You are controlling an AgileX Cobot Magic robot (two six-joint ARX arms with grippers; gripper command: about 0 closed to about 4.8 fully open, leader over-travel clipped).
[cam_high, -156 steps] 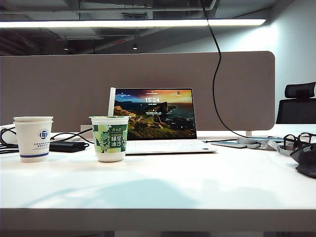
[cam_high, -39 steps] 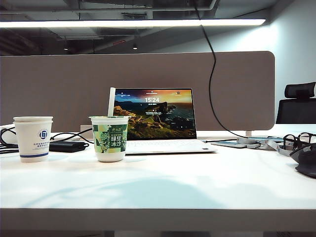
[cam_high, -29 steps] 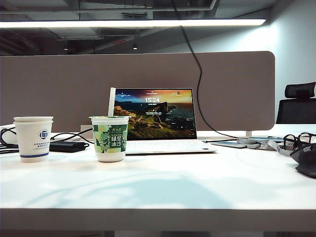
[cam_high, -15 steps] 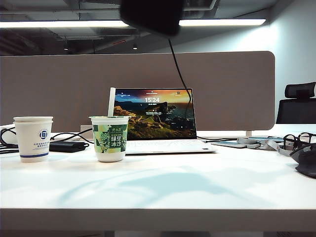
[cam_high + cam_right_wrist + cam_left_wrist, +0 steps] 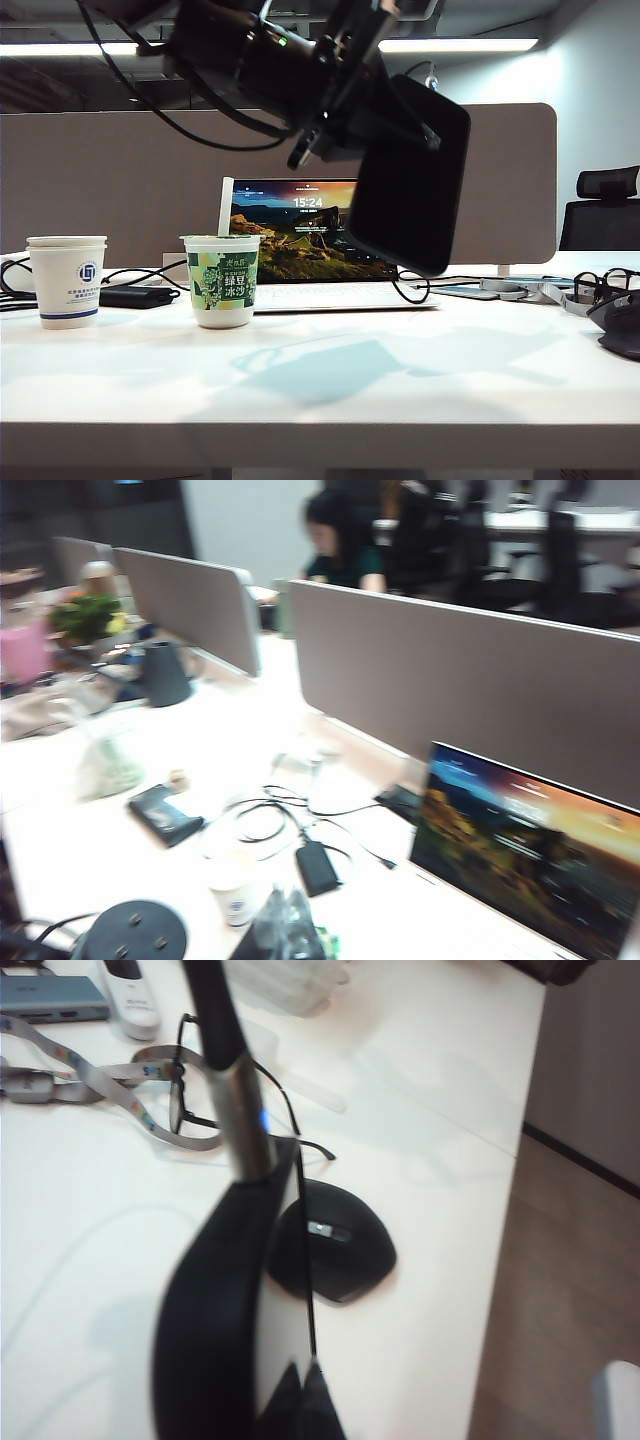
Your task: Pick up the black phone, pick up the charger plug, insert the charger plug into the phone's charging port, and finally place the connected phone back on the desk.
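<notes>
– Phone (image 5: 408, 180) status?
– Off the desk (image 5: 400, 390), in mid-air before the laptop (image 5: 310, 235), at 2 o'clock from the cup (image 5: 223, 280). Your left gripper (image 5: 300, 1405) is pinched on its near end, so the phone stands out edge-on past the fingertips (image 5: 322, 1410). Likely that keeps the far edge free.
– Plug (image 5: 235, 1100)?
– Meets the upper edge, near the fingers. Seated or not, can't tell.
– Right gripper (image 5: 285, 930)?
– High over the desk, fingers closed. On nothing.
</notes>
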